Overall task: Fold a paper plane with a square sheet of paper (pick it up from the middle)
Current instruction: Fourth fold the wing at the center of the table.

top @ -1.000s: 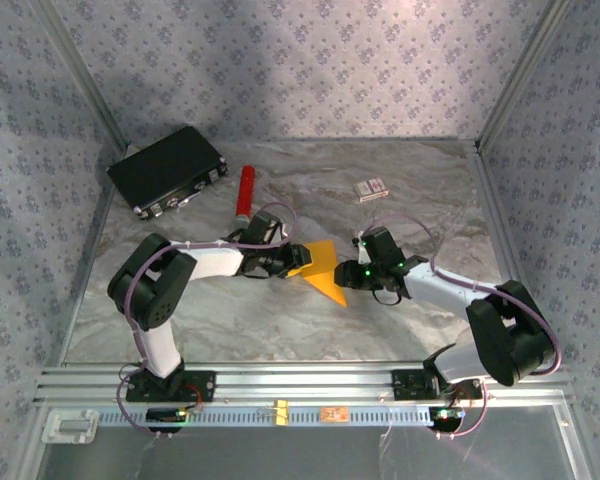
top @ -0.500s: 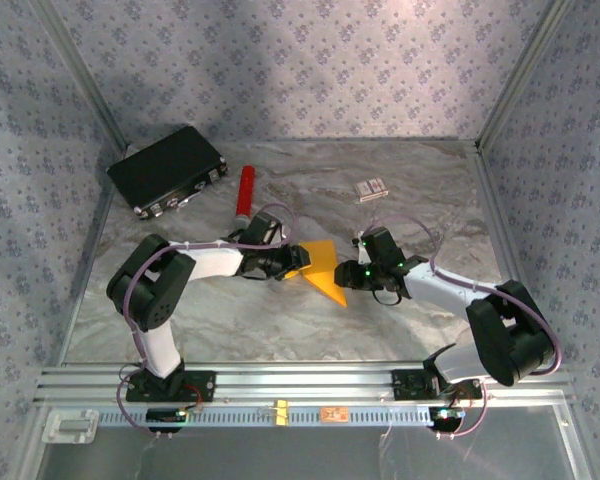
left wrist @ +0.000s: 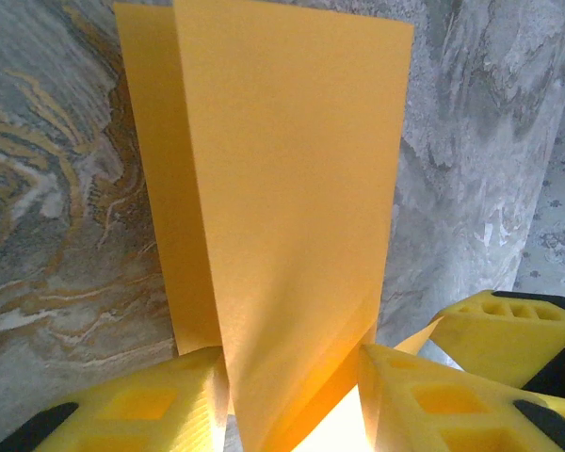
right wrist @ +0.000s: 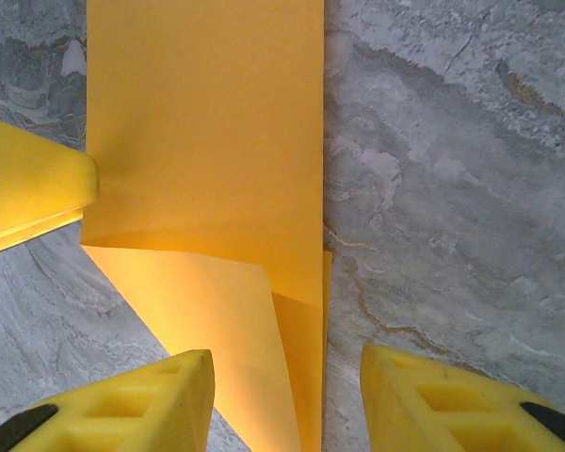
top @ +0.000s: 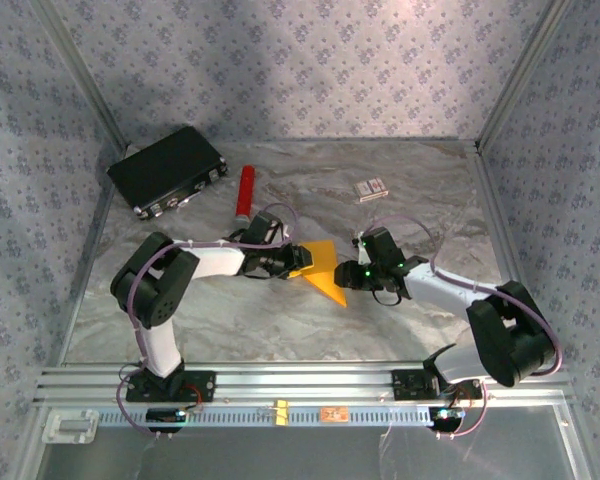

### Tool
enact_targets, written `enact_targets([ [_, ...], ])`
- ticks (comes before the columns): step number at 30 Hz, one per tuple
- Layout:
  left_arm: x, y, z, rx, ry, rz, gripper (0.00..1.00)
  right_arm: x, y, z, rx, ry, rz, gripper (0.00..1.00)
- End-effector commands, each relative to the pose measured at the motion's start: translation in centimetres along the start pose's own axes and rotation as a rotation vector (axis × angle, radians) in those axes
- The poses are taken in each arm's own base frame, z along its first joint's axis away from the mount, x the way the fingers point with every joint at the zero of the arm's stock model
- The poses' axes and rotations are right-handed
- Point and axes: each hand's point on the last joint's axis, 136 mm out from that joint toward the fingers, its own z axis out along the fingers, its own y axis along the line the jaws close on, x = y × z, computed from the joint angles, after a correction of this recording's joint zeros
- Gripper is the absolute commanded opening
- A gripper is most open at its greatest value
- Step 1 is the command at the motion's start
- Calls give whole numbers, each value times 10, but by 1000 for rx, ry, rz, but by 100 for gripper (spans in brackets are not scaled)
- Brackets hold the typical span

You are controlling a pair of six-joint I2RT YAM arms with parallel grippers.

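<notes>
The paper point(top: 323, 272) lies partly folded in the middle of the table point(top: 280, 330), between the two grippers, with one pointed corner toward the near edge. The left gripper point(top: 298, 262) sits at its left side, jaws part open astride a raised flap that fills the gap between the fingers point(left wrist: 141, 410); whether they pinch it I cannot tell. The right gripper point(top: 350, 277) hangs at the paper's right side, jaws part open and holding nothing, with folded layers flat on the table between its fingers point(right wrist: 132, 405)
</notes>
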Motion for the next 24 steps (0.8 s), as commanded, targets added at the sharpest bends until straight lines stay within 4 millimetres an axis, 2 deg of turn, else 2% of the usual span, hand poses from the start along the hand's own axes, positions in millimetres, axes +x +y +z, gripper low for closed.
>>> enact_targets([
  [1,-7,-14,1,48,-2,9,40,3,-2,-5,19,-5,-11,46],
  [15,-20,-32,2,155,-46,-14,37,-2,-2,-16,23,-64,-26,47],
  [24,-29,-31,8,176,-45,-27,36,-2,-3,-26,21,-103,-44,48],
])
